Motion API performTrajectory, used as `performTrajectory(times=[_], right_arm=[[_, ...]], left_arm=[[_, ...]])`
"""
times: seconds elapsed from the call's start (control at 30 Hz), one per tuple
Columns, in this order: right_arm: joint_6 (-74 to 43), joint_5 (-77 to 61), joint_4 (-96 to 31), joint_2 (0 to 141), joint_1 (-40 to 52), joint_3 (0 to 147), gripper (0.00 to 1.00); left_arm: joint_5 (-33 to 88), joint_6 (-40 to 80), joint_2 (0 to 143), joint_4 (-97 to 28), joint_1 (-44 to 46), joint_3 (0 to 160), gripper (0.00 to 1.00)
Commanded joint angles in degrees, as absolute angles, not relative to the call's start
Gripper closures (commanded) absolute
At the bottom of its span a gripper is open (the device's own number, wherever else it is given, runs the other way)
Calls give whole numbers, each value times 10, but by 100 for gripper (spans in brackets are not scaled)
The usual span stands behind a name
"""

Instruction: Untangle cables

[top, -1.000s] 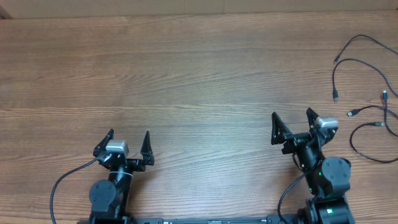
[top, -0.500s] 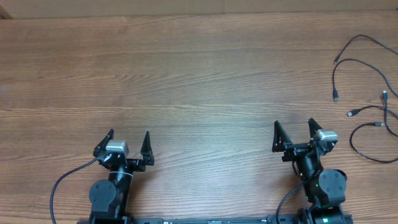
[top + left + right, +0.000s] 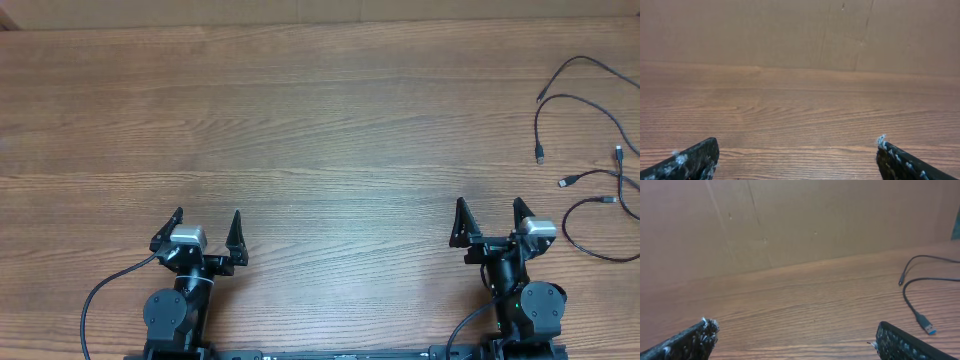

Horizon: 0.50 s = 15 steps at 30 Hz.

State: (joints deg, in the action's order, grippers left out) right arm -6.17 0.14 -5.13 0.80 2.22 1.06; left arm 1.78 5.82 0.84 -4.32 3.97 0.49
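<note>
At the near edge of the desk (image 3: pixel 320 120), sitting low with left gripper (image 3: pixel 207 215) and right gripper (image 3: pixel 489 205) both spread apart, gripping nothing. Probably needing the right one reaching rightward, pinching 1 cord by its end. Lying loosely crossed along the right edge toward the far corner: the cables (image 3: pixel 538 140). Seeing no obstruction between.

You have a wood-grain table (image 3: pixel 320 120) filling the overhead view, its brown grain running left to right with darker streaks; along its far edge you see a plain brown wall (image 3: pixel 765 30), cardboard-like, standing upright where the table ends; a thin dark crease (image 3: pixel 867 22) slants down it in the left wrist view; at the right border of the right wrist view there is a dark sliver (image 3: pixel 957 227), too cropped to tell what it is.
</note>
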Motion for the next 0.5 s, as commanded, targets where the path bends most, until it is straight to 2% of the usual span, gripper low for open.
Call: performTrajectory(times=[0.0, 0.27, 0.47], right_arm=[[-6, -18, -48, 2, 18, 4, 0], [60, -42, -47, 2, 19, 4, 0], [58, -39, -47, 2, 18, 4, 0]], left_arm=[[15, 51, 3, -44, 36, 3, 1], [15, 51, 3, -44, 36, 3, 0], [15, 51, 3, -44, 36, 3, 0]])
